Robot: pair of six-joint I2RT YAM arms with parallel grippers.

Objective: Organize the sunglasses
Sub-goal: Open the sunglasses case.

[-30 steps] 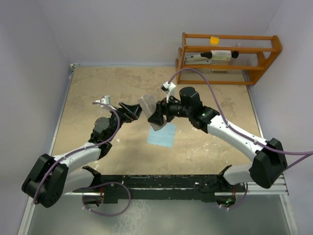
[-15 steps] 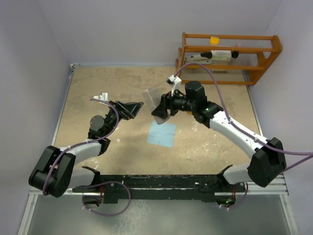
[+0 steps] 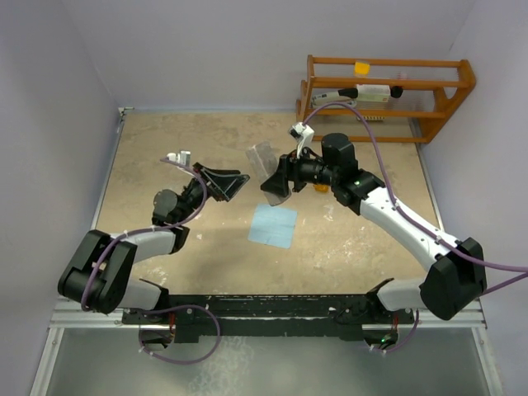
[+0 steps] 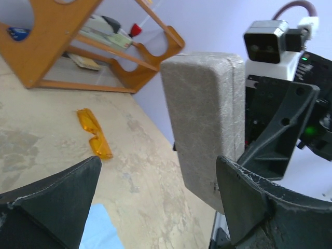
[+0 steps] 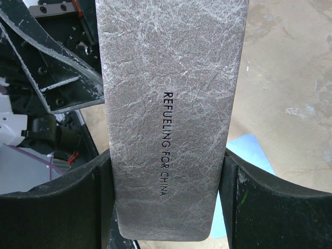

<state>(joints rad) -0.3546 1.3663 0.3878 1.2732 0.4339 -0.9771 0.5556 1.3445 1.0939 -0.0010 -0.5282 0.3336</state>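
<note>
A light blue cloth (image 3: 273,225) is seen lying flat on the bench (image 3: 165,148), nearest the arm bases and roughly midway between the two arms. Above and beyond it, the left end effector (image 3: 233,183) is held off the bench with its fingers spread wide; nothing is gripped between them, and they are pointed toward the right arm. Just across a small gap, the right end effector (image 3: 276,180) is clamped on a grey case (image 3: 262,155), one finger pressed against each long side. The case is held in the air, closed and tilted, with the words "REFUELING FOR CHINA" printed along its face. No contact between the case and the left fingers is seen. The orange sunglasses (image 4: 94,133) are found farther back, lying on the bench apart from the cloth, untouched by either arm; from overhead they are largely hidden by the right wrist. A wooden rack (image 3: 388,62) is set against the far wall, beyond the sunglasses.
</note>
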